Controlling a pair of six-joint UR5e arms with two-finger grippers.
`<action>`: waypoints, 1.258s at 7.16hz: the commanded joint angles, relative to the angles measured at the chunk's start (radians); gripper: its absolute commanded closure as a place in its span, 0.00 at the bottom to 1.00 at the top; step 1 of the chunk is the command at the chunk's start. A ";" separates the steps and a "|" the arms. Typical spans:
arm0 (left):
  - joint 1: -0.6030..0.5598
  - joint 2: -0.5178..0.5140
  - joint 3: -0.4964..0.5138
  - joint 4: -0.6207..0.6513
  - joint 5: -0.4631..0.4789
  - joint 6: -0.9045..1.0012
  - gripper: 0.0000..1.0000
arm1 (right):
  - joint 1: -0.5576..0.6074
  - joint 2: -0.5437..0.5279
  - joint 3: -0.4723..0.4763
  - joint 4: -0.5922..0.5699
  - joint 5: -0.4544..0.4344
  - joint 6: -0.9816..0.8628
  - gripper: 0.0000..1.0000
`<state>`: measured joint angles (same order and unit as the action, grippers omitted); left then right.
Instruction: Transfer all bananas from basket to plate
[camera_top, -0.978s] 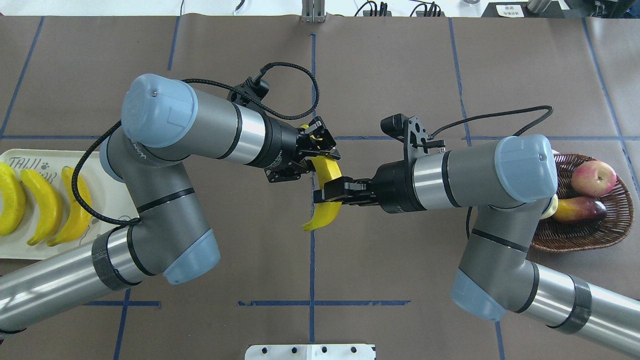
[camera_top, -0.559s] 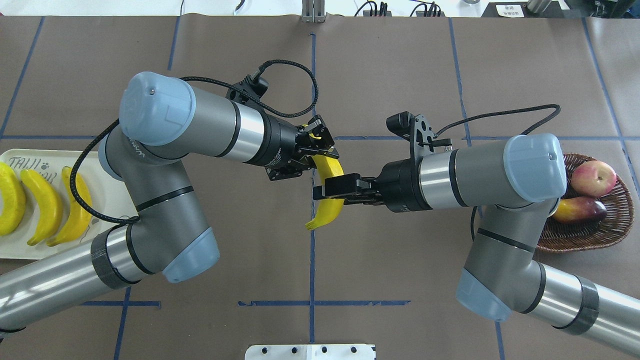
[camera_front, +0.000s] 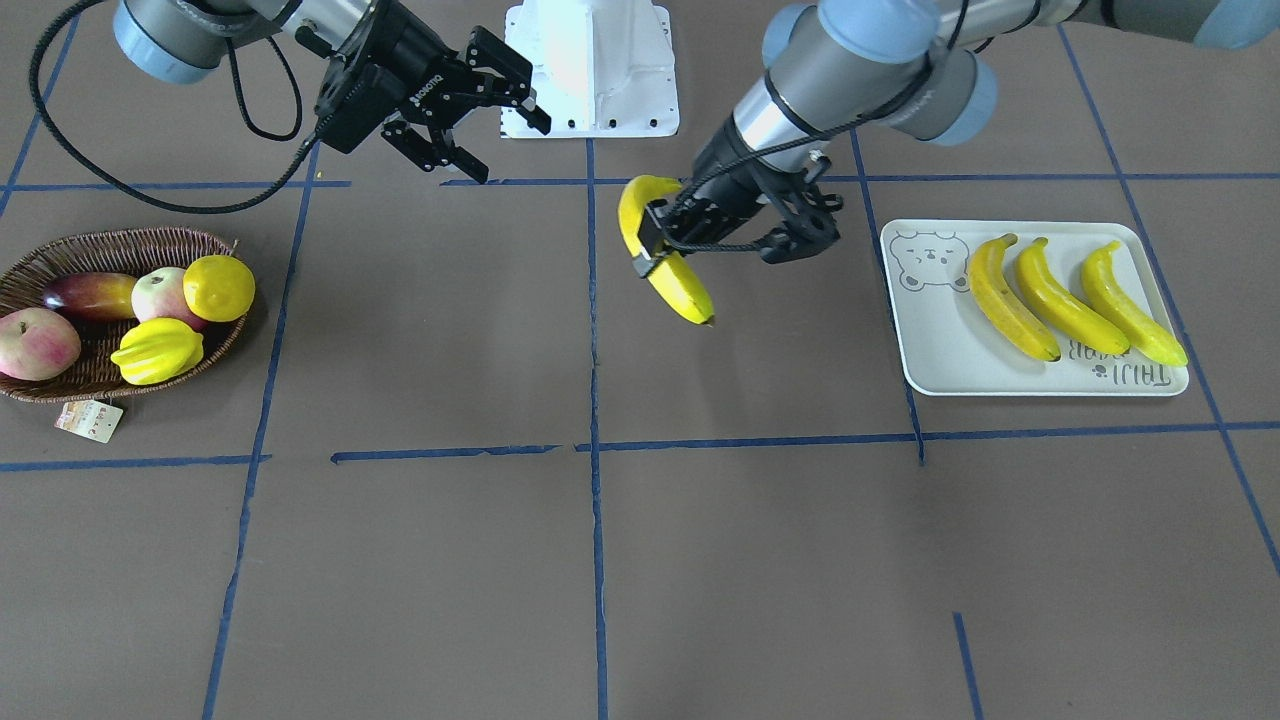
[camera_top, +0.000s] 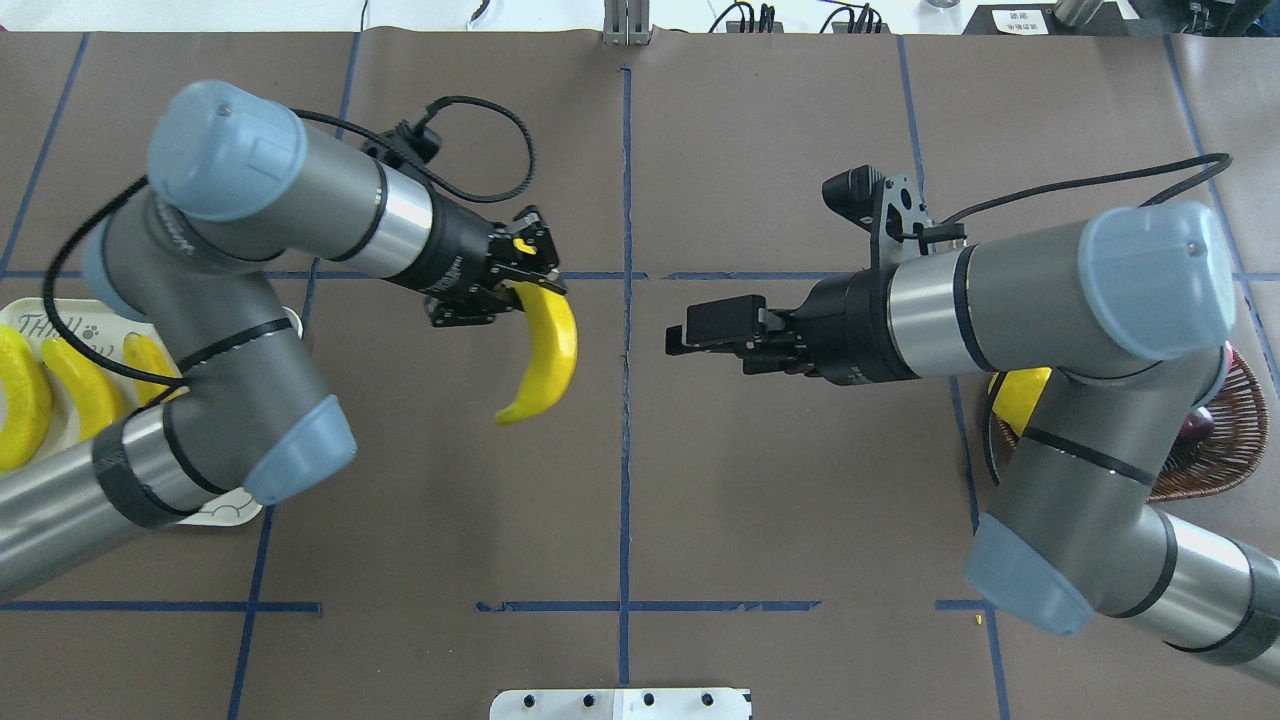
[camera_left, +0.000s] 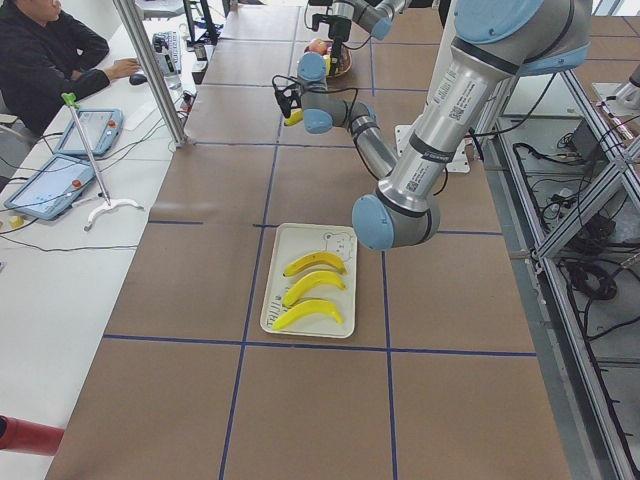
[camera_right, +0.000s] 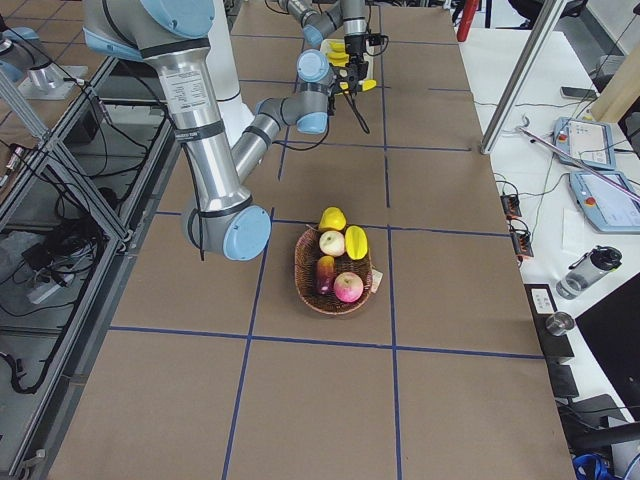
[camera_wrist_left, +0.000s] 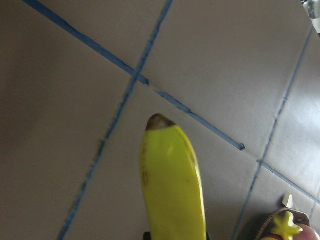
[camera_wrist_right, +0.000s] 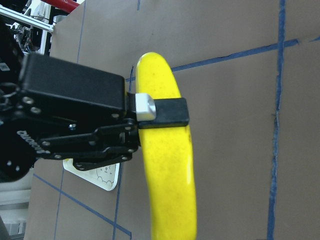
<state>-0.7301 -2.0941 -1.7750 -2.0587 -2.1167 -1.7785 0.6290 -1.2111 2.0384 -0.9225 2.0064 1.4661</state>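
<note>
My left gripper (camera_front: 655, 245) is shut on the upper end of one banana (camera_front: 668, 262) and holds it above the table, left of the centre line in the overhead view (camera_top: 545, 350). The same banana fills the left wrist view (camera_wrist_left: 172, 185) and the right wrist view (camera_wrist_right: 167, 150). Three bananas (camera_front: 1070, 298) lie side by side on the white bear plate (camera_front: 940, 340), which the left arm partly hides in the overhead view (camera_top: 230, 512). My right gripper (camera_front: 512, 152) is open and empty, apart from the banana, in the overhead view (camera_top: 685, 338).
The wicker basket (camera_front: 60, 385) stands at the table's far right side and holds two apples, a dark red fruit, a round yellow fruit (camera_front: 218, 287) and a yellow starfruit (camera_front: 158, 351). The white robot base (camera_front: 590, 70) sits between the arms.
The right gripper has let go of the banana, opened and drawn back to the right. The left arm has carried the banana leftward, away from the centre line.
</note>
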 joint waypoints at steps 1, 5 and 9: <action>-0.095 0.234 -0.075 0.122 -0.017 0.249 1.00 | 0.146 -0.002 0.029 -0.186 0.084 -0.029 0.00; -0.092 0.388 -0.006 0.126 0.050 0.355 1.00 | 0.476 -0.190 0.013 -0.403 0.297 -0.662 0.00; -0.089 0.410 0.054 0.114 0.133 0.445 0.62 | 0.665 -0.298 -0.082 -0.407 0.364 -0.979 0.00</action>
<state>-0.8195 -1.6970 -1.7383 -1.9407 -2.0100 -1.3706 1.2468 -1.4818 1.9805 -1.3285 2.3591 0.5676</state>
